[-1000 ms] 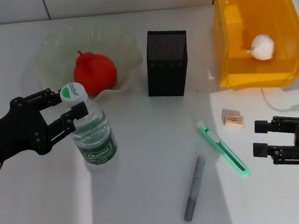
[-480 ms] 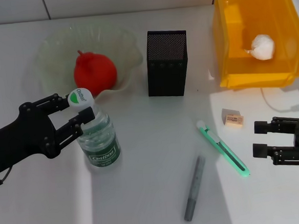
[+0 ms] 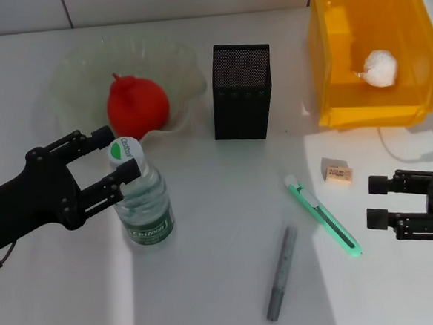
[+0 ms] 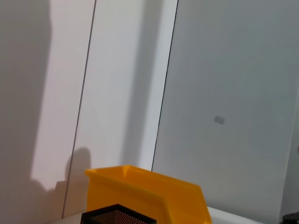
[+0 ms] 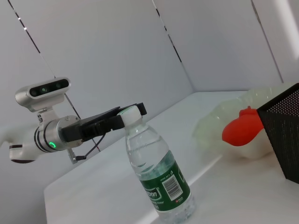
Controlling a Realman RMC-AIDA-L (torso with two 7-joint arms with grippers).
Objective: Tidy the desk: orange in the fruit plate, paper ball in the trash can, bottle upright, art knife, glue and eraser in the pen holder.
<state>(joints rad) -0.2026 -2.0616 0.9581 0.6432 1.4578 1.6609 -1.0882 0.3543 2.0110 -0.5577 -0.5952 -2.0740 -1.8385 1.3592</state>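
The bottle (image 3: pixel 145 199) stands more nearly upright than it did 1 s ago, when it leaned toward the left gripper (image 3: pixel 118 151), and its white cap now sits between the 2 fingers with small gaps either side, so the jaws are parted and no longer pinching it. The right gripper (image 3: pixel 377 201) has not moved (parked low on the robot's right, fingers apart, holding nothing). Nearest lies a grey pen (image 3: pixel 281 272), then the green art knife (image 3: pixel 323 216) and the eraser (image 3: pixel 338 172) just beyond it. Farther back, the orange (image 3: pixel 137 104) sits in the fruit plate (image 3: pixel 179 57), beside the pen holder (image 3: pixel 242 91), and the paper ball (image 3: pixel 380 68) lies in the trash can (image 3: pixel 326 51).
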